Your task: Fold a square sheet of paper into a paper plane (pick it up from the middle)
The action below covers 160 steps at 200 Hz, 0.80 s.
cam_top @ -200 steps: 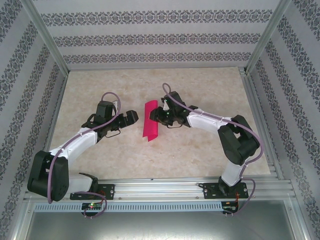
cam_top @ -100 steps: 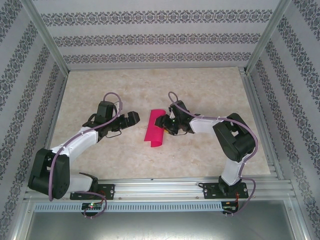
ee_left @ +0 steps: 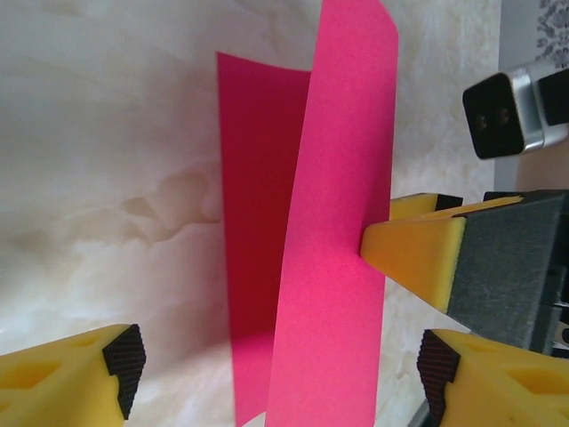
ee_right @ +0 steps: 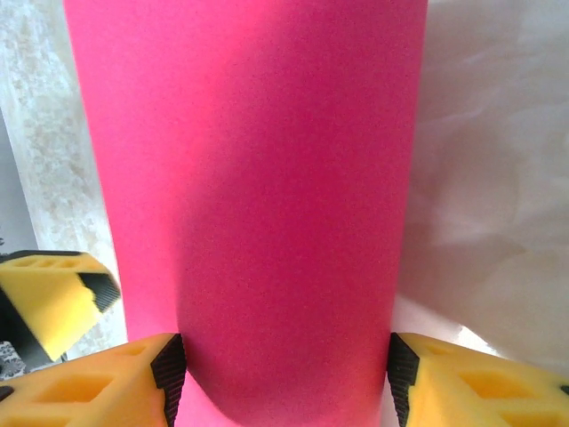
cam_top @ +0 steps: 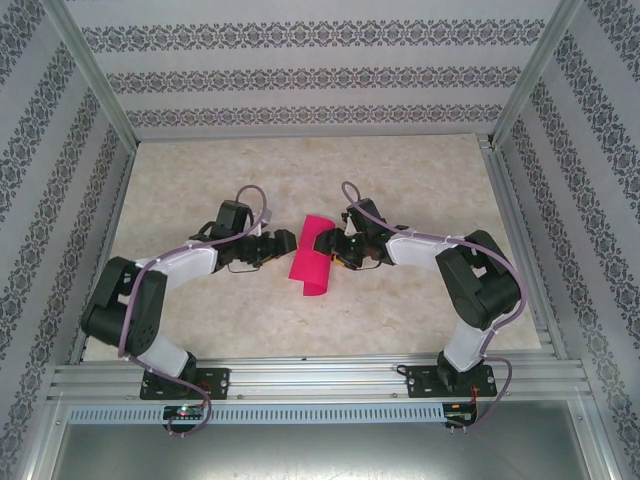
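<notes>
From above, the thin magenta-pink square sheet of paper, doubled into a long strip, lies on the pale marbled tabletop. Its near end curls upward. The left arm has swung in, bringing the left jaws from well clear of the paper to just beside its left edge. The right arm keeps the right jaws at the paper's right edge.

In the left wrist view, one flap stands lifted off the layer beneath it. A yellow fingertip of the right jaws touches that flap's right edge. The left jaws gape wide on either side of the paper's near end, holding nothing.

In the right wrist view, the paper bows up in an arch, with a black pad at each long edge. The right jaws stand fairly wide apart, but I cannot tell whether they squeeze the paper or merely flank it.

The fold appears to have sprung open, so the crease is probably not yet set. The left jaws look placed to help flatten the flap, and the plane seems far from finished.
</notes>
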### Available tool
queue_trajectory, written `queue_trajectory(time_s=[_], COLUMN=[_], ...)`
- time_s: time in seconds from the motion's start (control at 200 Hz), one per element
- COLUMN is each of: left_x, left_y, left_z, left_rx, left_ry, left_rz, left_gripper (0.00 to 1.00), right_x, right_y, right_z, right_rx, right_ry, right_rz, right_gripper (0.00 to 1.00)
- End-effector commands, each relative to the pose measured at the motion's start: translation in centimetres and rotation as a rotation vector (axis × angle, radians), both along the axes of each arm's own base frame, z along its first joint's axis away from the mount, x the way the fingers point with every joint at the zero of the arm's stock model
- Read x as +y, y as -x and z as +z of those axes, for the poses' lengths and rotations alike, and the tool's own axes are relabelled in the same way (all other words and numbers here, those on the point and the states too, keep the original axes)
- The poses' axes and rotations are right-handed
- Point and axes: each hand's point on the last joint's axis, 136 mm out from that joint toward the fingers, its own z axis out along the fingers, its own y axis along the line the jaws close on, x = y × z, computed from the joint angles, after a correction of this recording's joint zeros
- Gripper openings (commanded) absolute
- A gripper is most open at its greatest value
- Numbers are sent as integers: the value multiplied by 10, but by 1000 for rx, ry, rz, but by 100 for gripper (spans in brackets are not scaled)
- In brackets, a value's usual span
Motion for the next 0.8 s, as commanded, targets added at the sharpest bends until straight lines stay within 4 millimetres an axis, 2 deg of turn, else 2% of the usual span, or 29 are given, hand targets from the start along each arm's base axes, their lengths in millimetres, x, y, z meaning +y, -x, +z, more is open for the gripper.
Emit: queue_trajectory(time_s=[0.0,0.21,0.35,0.52,0.674,0.794], left_x=[-26,-41,-50,-51,-56,-60], left_y=[-6,-13,-13,-10,-15,-19], left_z=[7,-6,-11,-15,-13,-14], left_rx=[6,59,88,100,96,110], left_ry=[80,137,180,178,202,219], left_rz=[-52,-59,-73,-81,-91,-88], left_gripper=[77,64,37,13,0,0], right_x=[-2,-6,-8,-15,-13,-10], right_y=[2,5,7,4,3,3], right_z=[7,3,0,4,7,5], right_rx=[-20,-13,-4,-11,-13,-3], right_ry=[-21,-25,-26,-53,-118,-148], right_rz=[19,22,27,4,15,25], right_gripper=[64,65,66,68,68,68])
